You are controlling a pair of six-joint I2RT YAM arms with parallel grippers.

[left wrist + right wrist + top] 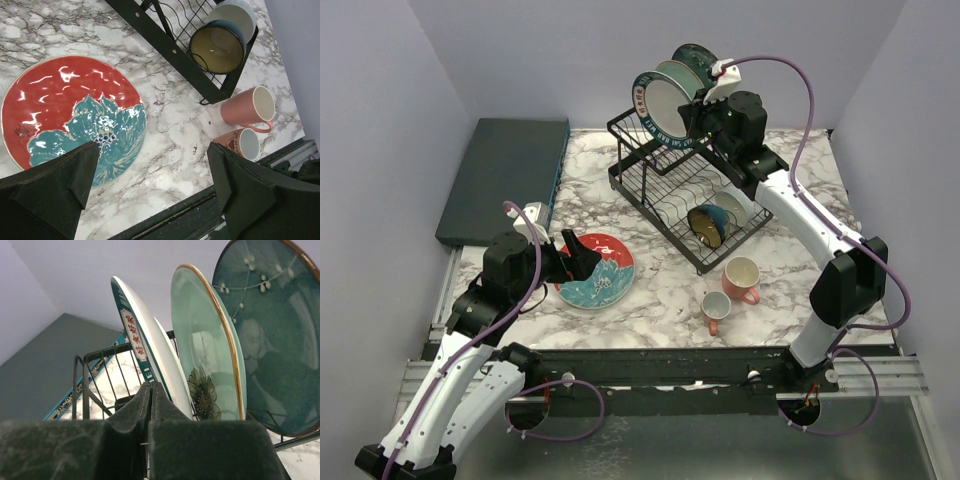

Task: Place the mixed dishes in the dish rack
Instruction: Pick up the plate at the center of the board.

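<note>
Black fingers (55, 185) of the left gripper (150, 192) fill the bottom of its wrist view, spread wide with nothing between them. They hang over the left part of the red-and-teal plate (75, 105), which lies flat on the marble table (650, 300), well apart from the dish rack (660, 185). A small dark mark on the plate's red ground is too small to read.

Both salmon mugs stand upright on the table just in front of the rack's corner, the farther mug (245, 107) almost touching the nearer mug (240, 142). The nearer one carries a dark print I cannot make out.

On the rack's slotted base, the dark cream-lined bowl (217, 47) rests on edge, with the white bowl (240, 12) just behind it.

Three plates stand on edge in the top basket: the white plate with blue rim (150, 340), the pale green plate (210, 350), then the dark teal plate (275, 335). The rim of the white plate shows red Chinese characters on a white panel.

The right gripper (150, 400) has its fingers pressed together, their tips right at that plate's lower rim. Whether they pinch it, I cannot tell.

A dark teal slab (505, 175) lies at the table's far left.
</note>
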